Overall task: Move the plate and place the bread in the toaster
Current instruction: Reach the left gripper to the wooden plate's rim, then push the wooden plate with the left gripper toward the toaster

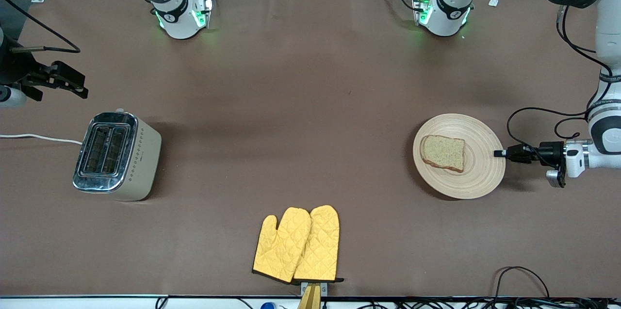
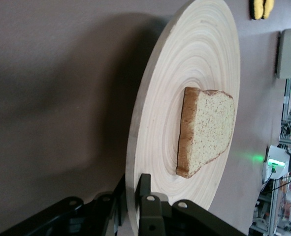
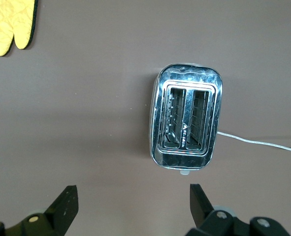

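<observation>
Yellow quilted oven mitts (image 1: 297, 243), two, lie overlapped nearest the front camera, their cuffs wholly in view. One round grooved wooden plate (image 1: 478, 175) sits toward the left arm's end, carrying one speckled bread (image 1: 443, 153) slice; the left gripper (image 1: 498, 153) pinches its rim. One chrome-topped toaster (image 1: 116, 154), slots empty, stands toward the right arm's end. Above it the right gripper (image 1: 73, 87) hangs, fingers spread.
</observation>
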Available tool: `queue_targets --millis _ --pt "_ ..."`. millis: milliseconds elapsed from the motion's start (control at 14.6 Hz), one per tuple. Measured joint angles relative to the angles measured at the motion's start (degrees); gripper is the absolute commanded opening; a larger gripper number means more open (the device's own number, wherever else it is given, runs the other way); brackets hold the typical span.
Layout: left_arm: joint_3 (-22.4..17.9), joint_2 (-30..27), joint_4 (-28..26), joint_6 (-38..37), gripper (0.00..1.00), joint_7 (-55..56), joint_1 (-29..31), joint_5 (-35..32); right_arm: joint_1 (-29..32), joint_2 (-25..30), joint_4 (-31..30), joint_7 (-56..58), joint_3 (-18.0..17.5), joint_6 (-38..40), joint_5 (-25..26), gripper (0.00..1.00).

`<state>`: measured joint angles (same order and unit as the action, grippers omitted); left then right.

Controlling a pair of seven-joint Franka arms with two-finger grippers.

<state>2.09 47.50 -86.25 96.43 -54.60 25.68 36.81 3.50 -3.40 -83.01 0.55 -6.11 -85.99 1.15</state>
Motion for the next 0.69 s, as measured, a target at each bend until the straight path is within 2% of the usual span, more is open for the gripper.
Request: queue_targets --millis 206,481,687 --pt "2.42 0.0 0.13 -1.64 0.0 -0.37 -0.04 0.73 0.0 0.0 0.0 0.0 0.0 0.0 0.0 1.0" --pt "9.06 0.15 0.11 -2.08 0.0 6.76 -1.41 4.53 0.0 0.0 0.0 0.0 0.0 0.01 0.0 1.0" --pt "11.31 0.2 0.11 0.19 0.0 13.67 -7.26 11.32 0.0 0.0 0.0 0.0 0.0 0.02 0.0 1.0"
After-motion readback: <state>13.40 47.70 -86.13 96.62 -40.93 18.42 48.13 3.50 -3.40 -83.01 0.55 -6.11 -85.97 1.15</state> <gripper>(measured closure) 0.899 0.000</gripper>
